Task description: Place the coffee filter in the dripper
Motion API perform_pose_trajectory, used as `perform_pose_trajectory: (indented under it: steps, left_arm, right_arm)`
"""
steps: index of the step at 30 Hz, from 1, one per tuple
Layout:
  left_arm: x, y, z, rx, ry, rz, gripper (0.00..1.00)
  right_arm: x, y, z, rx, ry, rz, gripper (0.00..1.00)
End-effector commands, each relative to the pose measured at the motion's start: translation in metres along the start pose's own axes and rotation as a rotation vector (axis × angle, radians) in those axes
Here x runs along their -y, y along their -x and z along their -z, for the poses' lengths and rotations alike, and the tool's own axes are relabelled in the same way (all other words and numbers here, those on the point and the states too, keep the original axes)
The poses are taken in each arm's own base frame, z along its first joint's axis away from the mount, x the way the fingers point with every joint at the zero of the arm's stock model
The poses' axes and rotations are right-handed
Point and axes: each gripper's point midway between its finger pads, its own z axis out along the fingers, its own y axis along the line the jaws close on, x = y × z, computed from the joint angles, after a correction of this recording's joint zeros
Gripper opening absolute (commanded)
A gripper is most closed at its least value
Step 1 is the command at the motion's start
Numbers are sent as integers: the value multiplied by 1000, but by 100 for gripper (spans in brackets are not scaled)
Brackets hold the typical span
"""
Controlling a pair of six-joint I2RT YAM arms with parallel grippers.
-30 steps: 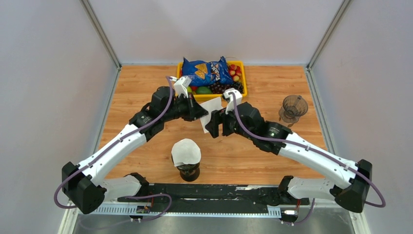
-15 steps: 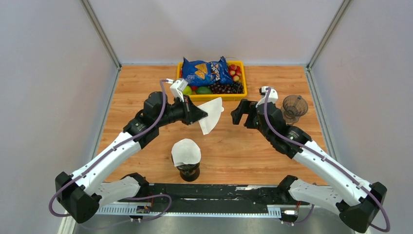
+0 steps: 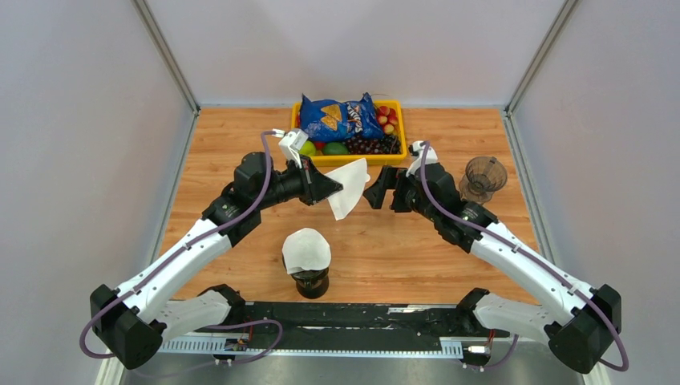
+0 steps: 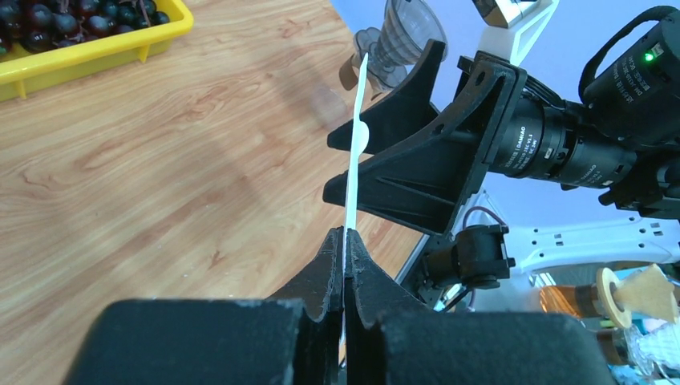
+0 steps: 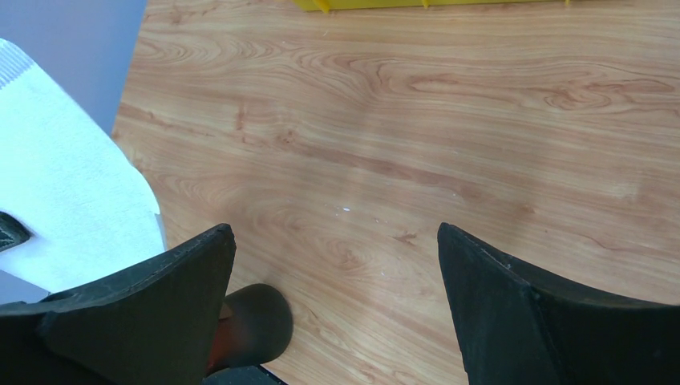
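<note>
Two hands face each other above the counter [image 3: 401, 249]. The left hand [image 3: 331, 190], clamped tight, pinches the coffee filter [image 3: 350, 186] in mid-air. The right hand [image 3: 377, 192], spread wide and empty, sits just beside the filter's free edge, possibly touching it. The dripper [image 3: 484, 176] stands well apart, near the counter's right edge.

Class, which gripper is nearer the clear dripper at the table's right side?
Right. The right gripper hangs open to the left of the dripper; the left gripper, pinching the coffee filter, is farther left.
</note>
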Motion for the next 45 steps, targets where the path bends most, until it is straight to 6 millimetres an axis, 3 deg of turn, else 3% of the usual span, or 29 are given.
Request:
perform_pose_trajectory:
  steps: [1,9,26,35,45]
  left_arm:
    - [3,6,-1,30,-13,-23,0]
    - [-8,5,-4,25,38,-17,0]
    - [-9,4,-6,17,41,-14,0]
    - [-3,5,-2,19,17,-19,0]
    - [-1,3,-2,17,9,-20,0]
  right_arm:
    - [-26,13,-1,30,111,-1,100]
    - [-30,20,8,56,132,1,100]
    - [-42,25,14,56,184,20,100]
    - [-14,25,5,87,46,15,100]
    - [-15,21,-9,52,37,26,100]
